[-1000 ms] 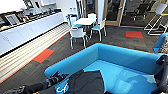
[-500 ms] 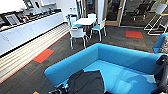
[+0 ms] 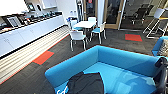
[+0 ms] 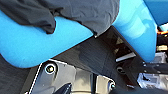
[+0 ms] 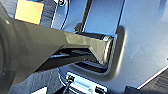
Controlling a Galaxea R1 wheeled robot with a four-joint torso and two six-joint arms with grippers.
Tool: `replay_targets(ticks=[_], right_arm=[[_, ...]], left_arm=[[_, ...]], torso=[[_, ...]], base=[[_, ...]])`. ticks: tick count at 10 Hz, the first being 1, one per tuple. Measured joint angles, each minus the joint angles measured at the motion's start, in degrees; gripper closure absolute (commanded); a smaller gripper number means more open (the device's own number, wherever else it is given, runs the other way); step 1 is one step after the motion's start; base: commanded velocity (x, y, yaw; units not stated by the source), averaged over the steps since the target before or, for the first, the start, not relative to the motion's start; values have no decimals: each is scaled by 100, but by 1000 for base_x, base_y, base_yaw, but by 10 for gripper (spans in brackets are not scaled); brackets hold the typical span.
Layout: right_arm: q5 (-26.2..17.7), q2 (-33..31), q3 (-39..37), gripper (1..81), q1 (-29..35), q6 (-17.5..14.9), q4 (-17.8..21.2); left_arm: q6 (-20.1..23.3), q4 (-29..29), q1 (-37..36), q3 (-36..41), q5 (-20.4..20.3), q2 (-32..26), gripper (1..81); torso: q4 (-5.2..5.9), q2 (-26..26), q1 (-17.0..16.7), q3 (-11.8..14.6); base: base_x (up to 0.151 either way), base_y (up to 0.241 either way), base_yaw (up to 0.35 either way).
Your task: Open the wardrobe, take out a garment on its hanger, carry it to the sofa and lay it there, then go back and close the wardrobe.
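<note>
The bright blue sofa (image 3: pixel 120 62) stands close in front of me in the head view. The black garment (image 3: pixel 86 83) lies limp on its seat near the front left corner. A thin pale bit, probably the hanger (image 3: pixel 60 90), pokes out at the garment's left edge. In the left wrist view the garment (image 4: pixel 75 12) drapes over the sofa's rounded blue edge (image 4: pixel 37 45), with dark carpet below it. My right arm (image 3: pixel 161 77) rises dark beside the sofa's right end. The wardrobe is out of view.
A white table (image 3: pixel 85 24) with white-and-teal chairs (image 3: pixel 78 37) stands on the dark carpet beyond the sofa. A long white counter (image 3: pixel 30 32) runs along the left wall. Orange floor tiles (image 3: pixel 43 57) lie left of the sofa. A second blue seat (image 3: pixel 160 46) is at the right.
The whole head picture has shifted slightly, so the camera moved a little. The black garment stays lying on the sofa seat.
</note>
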Motion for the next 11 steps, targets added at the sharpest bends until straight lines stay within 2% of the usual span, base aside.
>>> replay_targets(ticks=[3,7,9,10,11], right_arm=[[2,67,-56,10,38,-9,-15],[-16,80,-76,10,39,-22,-17],[-30,98,-76,10,39,-22,-17],[-37,102,-96,10,39,-24,-15],[-41,102,-116,10,39,-22,-15]], left_arm=[[11,670,881,-586,-122,263,10],[16,1037,1452,-2389,-369,877,10],[94,1120,1968,-2940,-447,1410,10],[358,1130,2256,-3028,-524,1736,10],[868,985,2477,-3034,-530,1935,10]], torso=[[2,0,-5,4],[2,-4,-8,9],[2,-6,-8,11],[2,-9,-10,11],[2,-9,-10,11]], base=[[0,0,0],[0,0,0],[0,0,0],[0,0,0],[0,0,0]])
